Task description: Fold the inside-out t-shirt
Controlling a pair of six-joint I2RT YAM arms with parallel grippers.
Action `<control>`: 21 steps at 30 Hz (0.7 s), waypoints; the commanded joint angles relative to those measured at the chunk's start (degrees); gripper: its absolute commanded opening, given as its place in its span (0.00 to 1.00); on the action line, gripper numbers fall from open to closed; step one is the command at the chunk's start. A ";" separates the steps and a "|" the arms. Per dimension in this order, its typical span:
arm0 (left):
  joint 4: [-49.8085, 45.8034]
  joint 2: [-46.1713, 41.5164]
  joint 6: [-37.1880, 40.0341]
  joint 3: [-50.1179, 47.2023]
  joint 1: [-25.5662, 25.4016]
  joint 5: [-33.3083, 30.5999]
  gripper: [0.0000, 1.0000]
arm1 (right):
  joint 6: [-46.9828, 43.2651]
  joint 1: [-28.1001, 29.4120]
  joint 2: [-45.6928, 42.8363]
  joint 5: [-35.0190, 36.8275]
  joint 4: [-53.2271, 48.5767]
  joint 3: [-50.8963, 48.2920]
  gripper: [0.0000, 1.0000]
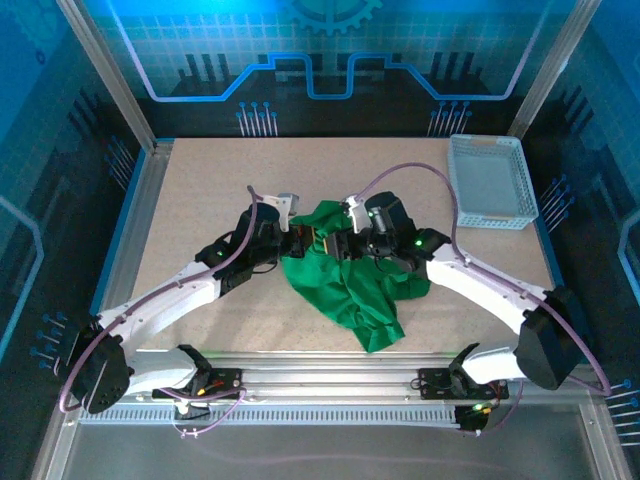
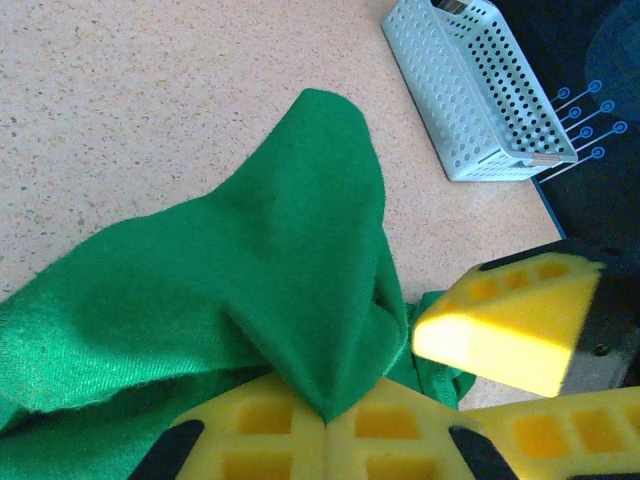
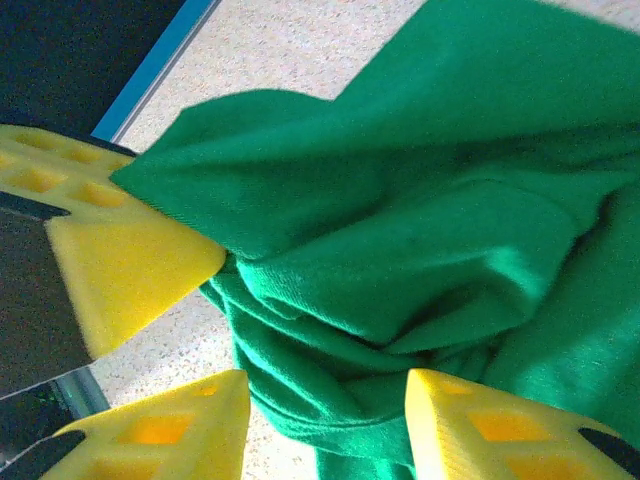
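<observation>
Step in hand, as judged: regrasp to spread the inside-out t-shirt (image 1: 352,288).

Left end effector (image 2: 325,420) is clamped on a peak of cloth. Right end effector (image 3: 325,405) stands partly open around a bunched fold, with no visible pinch.

Right should take a single edge, not the wad, then draw away from left.

Shirt is bright green and crumpled on the counter (image 1: 200,180), beneath both end effectors and trailing behind them.
</observation>
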 commanded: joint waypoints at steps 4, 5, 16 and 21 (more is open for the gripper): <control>2.02 -1.38 0.28 -1.67 0.15 1.22 0.00 | -2.03 1.16 1.93 -0.44 6.49 0.56 0.41; 1.89 -1.41 0.26 -1.73 0.10 1.22 0.00 | -2.46 1.14 2.26 0.11 6.19 0.93 0.40; 2.13 -2.10 0.10 -1.82 0.12 1.57 0.00 | -5.39 1.45 4.97 3.84 5.73 1.46 0.34; 2.47 -2.01 -0.01 -1.75 0.09 1.98 0.00 | -6.53 1.64 6.16 5.54 6.15 2.19 0.21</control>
